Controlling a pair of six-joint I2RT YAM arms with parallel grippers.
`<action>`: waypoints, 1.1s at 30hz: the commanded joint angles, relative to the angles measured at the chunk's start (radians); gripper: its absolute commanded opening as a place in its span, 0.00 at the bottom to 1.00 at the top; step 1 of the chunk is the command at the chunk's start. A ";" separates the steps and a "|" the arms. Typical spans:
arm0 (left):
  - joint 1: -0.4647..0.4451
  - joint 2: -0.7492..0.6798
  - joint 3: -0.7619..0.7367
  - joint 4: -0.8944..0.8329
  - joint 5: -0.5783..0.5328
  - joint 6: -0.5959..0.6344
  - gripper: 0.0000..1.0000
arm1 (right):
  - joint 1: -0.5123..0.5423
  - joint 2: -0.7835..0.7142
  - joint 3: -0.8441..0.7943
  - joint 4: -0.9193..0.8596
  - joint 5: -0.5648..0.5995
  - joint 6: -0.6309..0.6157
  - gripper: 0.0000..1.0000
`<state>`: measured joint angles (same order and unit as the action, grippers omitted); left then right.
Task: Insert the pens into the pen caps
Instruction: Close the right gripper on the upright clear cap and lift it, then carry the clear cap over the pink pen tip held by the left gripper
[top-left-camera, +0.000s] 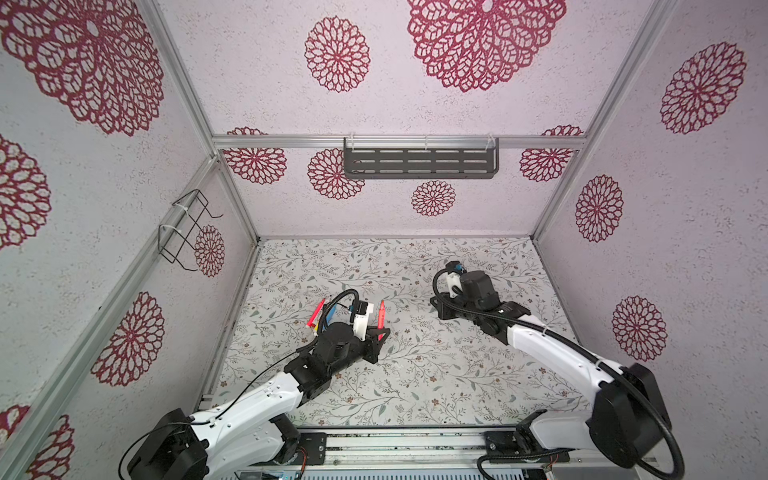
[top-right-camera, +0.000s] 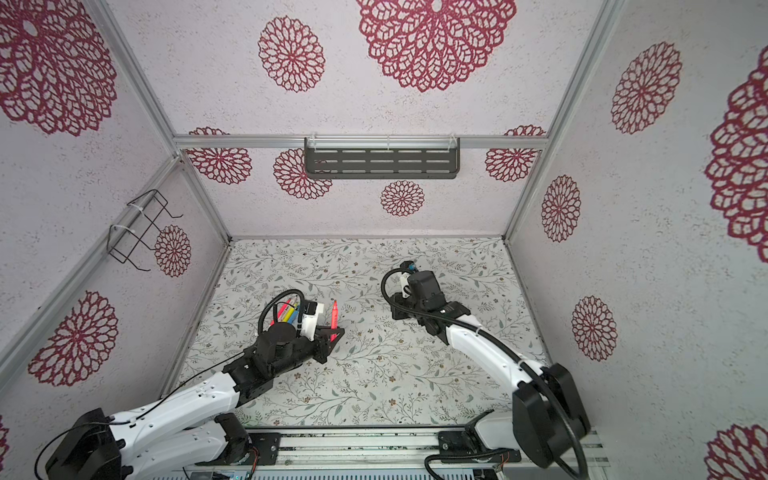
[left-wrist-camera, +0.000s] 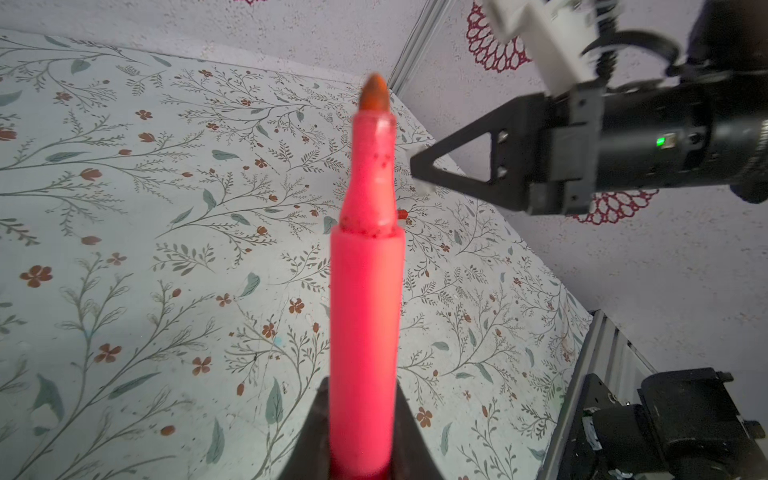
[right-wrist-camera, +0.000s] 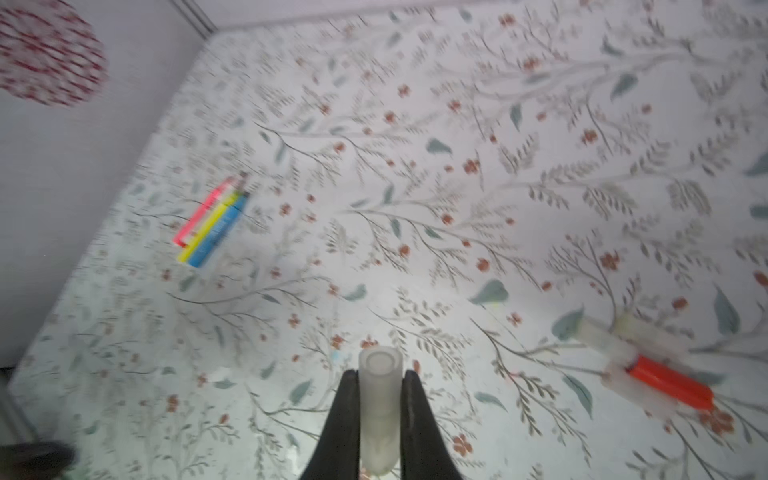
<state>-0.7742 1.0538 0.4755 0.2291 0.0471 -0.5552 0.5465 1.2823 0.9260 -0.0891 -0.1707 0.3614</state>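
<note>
Projecting nib-outward, the red pen (left-wrist-camera: 365, 311) is pinched low on its barrel by the left pincer (left-wrist-camera: 361, 386); a pale cap (right-wrist-camera: 379, 415) is nipped by the right pincer (right-wrist-camera: 380, 374), mouth free. Both are judged light, stiff, slippery.

Uncapped red pen (left-wrist-camera: 365, 291) held, pale cap (right-wrist-camera: 380, 399) held, three pens (right-wrist-camera: 212, 222) flat

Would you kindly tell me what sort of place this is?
Probably an enclosed robot test booth: wallpapered panels in an aluminium frame, a left arm and right arm mounted on a base rail, and a floral tabletop holding marker pens.
</note>
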 joint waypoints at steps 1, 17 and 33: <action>-0.025 0.034 -0.005 0.123 0.021 -0.040 0.00 | 0.003 -0.060 -0.044 0.240 -0.185 0.051 0.13; -0.139 0.140 0.054 0.194 -0.052 -0.039 0.00 | 0.015 -0.042 -0.155 0.768 -0.345 0.323 0.15; -0.142 0.147 0.080 0.194 -0.051 -0.028 0.00 | 0.065 0.000 -0.153 0.808 -0.407 0.324 0.16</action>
<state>-0.9043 1.1984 0.5308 0.3985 0.0082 -0.5877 0.6033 1.2831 0.7586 0.6357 -0.5426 0.6754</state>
